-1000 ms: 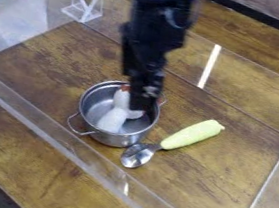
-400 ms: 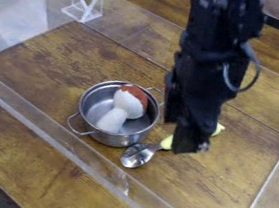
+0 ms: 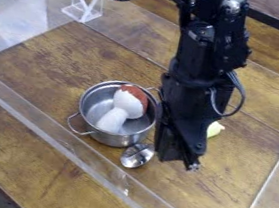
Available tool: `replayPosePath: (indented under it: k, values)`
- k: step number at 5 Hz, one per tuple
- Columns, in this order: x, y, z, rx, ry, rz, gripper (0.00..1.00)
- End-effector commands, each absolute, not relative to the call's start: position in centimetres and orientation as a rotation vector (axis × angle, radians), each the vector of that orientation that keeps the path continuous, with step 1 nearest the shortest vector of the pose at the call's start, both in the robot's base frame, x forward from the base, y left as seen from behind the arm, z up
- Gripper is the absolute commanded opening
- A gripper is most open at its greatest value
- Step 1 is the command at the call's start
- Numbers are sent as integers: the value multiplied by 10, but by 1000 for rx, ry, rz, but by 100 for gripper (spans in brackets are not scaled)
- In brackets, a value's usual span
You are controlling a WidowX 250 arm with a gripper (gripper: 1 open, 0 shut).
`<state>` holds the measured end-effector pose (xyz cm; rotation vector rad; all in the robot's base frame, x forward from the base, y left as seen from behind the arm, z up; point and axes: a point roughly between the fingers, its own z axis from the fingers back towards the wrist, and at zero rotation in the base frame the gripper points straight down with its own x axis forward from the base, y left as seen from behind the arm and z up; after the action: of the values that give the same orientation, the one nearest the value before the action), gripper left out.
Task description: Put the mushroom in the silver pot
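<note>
The mushroom (image 3: pixel 123 109) lies on its side inside the silver pot (image 3: pixel 92 99), its white stem toward the front and its red-brown cap toward the back right. The pot stands on the wooden table, left of centre. My gripper (image 3: pixel 182 154) points straight down just right of the pot, its tips low at the table where the corn cob lies. The arm hides the tips, so the frame does not show how the jaws stand or whether they touch the corn.
The yellow-green corn cob (image 3: pixel 214 130) is mostly hidden behind the arm, with only its far end showing. A small metal spoon (image 3: pixel 137 157) lies in front of the pot. Clear acrylic walls (image 3: pixel 53 152) ring the table.
The arm has left the pot, where the mushroom now lies free, and moved right. It then dropped low over the corn cob.
</note>
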<state>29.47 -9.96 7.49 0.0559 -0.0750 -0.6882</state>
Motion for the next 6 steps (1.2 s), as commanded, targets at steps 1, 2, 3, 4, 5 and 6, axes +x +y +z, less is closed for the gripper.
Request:
replayPosePath:
  k: [1, 2, 3, 4, 5, 6]
  values:
    - [300, -97, 97, 57, -126, -649, 100]
    - [298, -104, 103, 61, -122, -614, 0]
    - [296, -112, 112, 67, -122, -577, 0]
    - [296, -103, 112, 76, -135, -556, 100]
    - [295, -97, 108, 78, -135, -541, 100]
    - [300, -93, 104, 78, -131, -543, 0]
